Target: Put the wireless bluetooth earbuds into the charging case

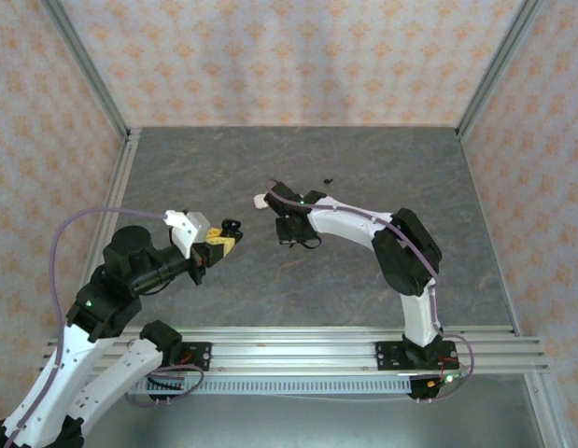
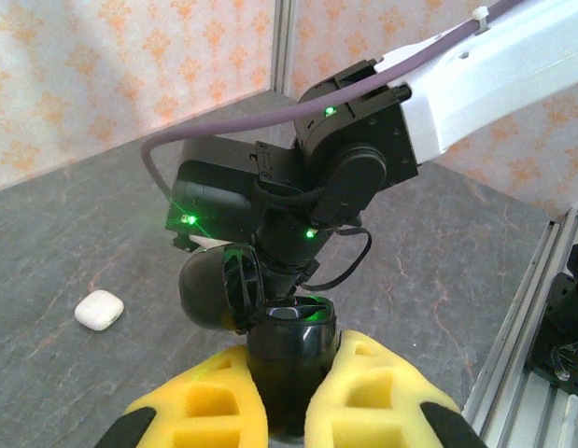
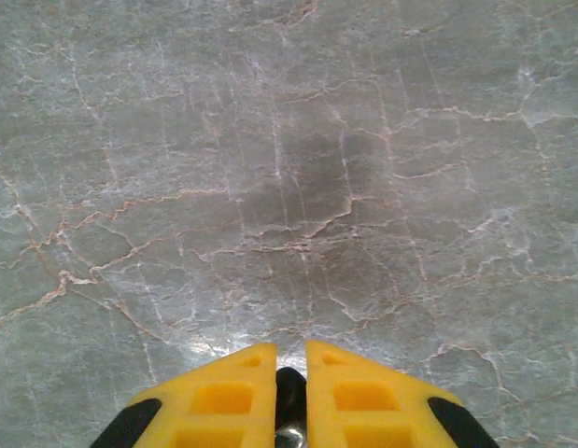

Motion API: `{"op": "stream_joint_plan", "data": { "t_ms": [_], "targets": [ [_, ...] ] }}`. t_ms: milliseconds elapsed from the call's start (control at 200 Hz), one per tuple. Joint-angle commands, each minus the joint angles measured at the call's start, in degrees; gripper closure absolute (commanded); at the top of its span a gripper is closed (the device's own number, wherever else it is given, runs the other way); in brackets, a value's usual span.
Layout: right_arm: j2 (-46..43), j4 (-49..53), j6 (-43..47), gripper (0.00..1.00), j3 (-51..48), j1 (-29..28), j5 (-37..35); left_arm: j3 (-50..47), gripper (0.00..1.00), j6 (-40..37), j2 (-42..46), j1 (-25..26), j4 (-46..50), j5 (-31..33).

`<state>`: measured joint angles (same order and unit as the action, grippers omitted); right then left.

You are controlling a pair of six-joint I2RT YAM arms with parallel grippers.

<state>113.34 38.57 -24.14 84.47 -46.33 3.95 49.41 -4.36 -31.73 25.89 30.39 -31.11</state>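
Grey table (image 1: 363, 187): one charging case (image 2: 99, 310), left gripper (image 2: 296, 359) around one black pod (image 2: 289, 327) (lid open), right gripper (image 3: 289, 359) slightly open

The table (image 1: 270, 289) is overlooked from high behind its near edge, faced downward closely by the right wrist view, and viewed aslant by the left, the charging case (image 2: 99, 310) being shared overhead.

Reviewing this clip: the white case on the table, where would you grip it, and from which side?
The white case lies flat and closed on the table, a low rounded pebble with nothing beside it. Come straight down from above and pinch its two opposite sides, low near the table; the glossy domed top would likely slip. The left claw holds a black holder.
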Motion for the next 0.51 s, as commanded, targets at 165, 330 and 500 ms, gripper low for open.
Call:
{"op": "stream_joint_plan", "data": {
  "t_ms": [165,330,500],
  "targets": [
    [2.97,6.11,4.52,0.85,1.67,-0.34,-6.31,-1.66,1.0,0.58,-0.05,0.23,-2.42,-0.7],
    [3.83,7.52,5.49,0.8,2.06,-0.34,-6.22,-1.68,1.0,-0.07,-0.63,0.3,-2.01,-0.46],
    [3.34,10.2,4.95,0.69,4.24,-0.34,-5.68,-0.41,1.0,-1.94,-1.23,0.3,-0.25,0.77]
  ]
}}
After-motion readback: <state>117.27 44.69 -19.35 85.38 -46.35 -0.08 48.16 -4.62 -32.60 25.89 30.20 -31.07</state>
